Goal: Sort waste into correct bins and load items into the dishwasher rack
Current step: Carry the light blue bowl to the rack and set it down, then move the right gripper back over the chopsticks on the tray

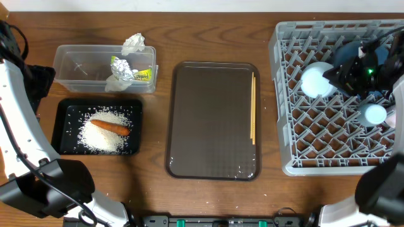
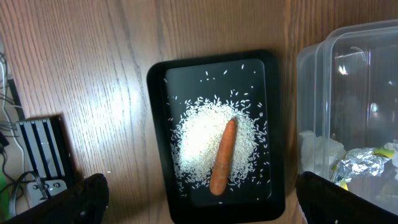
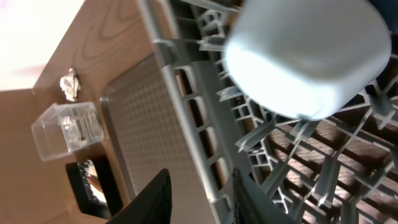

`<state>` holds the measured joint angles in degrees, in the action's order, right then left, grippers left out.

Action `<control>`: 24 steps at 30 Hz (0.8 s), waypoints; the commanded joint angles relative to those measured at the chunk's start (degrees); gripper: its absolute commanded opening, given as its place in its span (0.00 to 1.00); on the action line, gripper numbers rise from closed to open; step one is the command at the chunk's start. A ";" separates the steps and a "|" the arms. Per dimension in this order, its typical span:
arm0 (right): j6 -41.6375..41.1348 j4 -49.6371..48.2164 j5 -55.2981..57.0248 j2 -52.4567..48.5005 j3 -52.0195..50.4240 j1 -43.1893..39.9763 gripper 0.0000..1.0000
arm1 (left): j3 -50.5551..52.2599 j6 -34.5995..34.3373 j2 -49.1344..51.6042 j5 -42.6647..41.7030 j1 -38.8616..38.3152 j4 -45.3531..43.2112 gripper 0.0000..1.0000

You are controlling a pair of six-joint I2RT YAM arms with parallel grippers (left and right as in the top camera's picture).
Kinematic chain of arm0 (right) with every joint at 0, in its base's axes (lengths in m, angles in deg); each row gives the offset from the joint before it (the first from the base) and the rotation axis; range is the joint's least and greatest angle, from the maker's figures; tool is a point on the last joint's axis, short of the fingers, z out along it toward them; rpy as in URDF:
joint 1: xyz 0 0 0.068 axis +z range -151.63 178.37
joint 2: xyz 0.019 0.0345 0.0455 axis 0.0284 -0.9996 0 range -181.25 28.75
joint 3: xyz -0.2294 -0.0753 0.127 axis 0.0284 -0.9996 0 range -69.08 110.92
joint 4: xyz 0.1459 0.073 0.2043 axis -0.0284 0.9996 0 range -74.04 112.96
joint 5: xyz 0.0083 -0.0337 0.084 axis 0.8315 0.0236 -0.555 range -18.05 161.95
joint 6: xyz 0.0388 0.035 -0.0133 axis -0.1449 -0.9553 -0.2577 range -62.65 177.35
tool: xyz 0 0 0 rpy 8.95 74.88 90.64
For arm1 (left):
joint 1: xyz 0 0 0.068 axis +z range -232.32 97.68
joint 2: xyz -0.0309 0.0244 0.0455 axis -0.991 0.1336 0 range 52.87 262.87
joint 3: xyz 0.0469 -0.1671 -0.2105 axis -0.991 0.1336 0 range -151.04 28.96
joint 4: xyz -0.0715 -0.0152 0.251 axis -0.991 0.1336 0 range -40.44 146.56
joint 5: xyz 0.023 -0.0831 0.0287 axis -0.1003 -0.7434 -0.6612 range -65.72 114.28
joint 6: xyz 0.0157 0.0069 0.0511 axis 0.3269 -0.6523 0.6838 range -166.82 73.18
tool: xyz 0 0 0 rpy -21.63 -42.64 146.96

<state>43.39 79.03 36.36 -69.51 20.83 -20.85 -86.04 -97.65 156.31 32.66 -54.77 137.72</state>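
Wooden table [image 1: 208, 38], as we see it from above. Black tray [image 1: 63, 110] at near left holds rice [image 1: 104, 135] with the carrot [image 1: 110, 127] lying on top. Clear tub [image 1: 76, 57] just beyond it holds the foil wrapper [image 1: 123, 68] and tissues [image 1: 133, 43], one up at its far rim. Brown tray [image 1: 208, 120] in the middle, chopsticks [image 1: 253, 107] along its right edge. Rack [image 1: 290, 94] at right, white cup [image 3: 311, 56] on its pegs. Left gripper [image 2: 202, 186] hangs over the black tray, fingers spread wide, empty. Right gripper [image 3: 199, 193] is over the rack, fingers parted, pinching nothing.

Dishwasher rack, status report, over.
Left jaws open above black rectangular tray. Right jaws parted beside small white cup in grey pegged plastic rack. Wooden chopsticks on brown serving tray.
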 commanded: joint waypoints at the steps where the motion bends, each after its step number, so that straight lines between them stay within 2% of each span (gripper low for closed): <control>1: 2.51 0.35 3.06 7.02 -0.07 4.20 0.35 | -0.37 -0.31 -0.04 1.14 0.20 0.28 0.98; 3: 2.93 0.50 5.44 9.84 -0.07 7.41 0.39 | -0.37 -0.31 -0.04 1.14 0.17 0.28 0.98; 7: 2.89 0.52 11.32 13.64 -0.07 16.00 0.39 | -0.37 -0.31 -0.04 1.14 0.17 0.28 0.98; 9: 2.73 0.42 16.28 14.10 -0.09 23.47 0.49 | -0.37 -0.31 -0.04 1.14 0.17 0.26 0.98; 15: -5.55 -1.14 34.01 10.71 -2.03 35.67 0.62 | -0.37 -0.31 -0.04 1.14 0.17 0.28 0.98; 20: -7.06 -4.98 35.58 4.57 -3.85 40.68 0.55 | -0.37 -0.31 -0.04 1.14 0.17 0.28 0.98; 24: -9.38 -7.19 35.50 -1.73 -4.04 42.27 0.42 | -0.37 -0.31 -0.04 1.14 0.17 0.26 0.98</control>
<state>37.16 72.77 68.92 -66.93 17.49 20.11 -86.04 -97.65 156.31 32.66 -54.77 137.72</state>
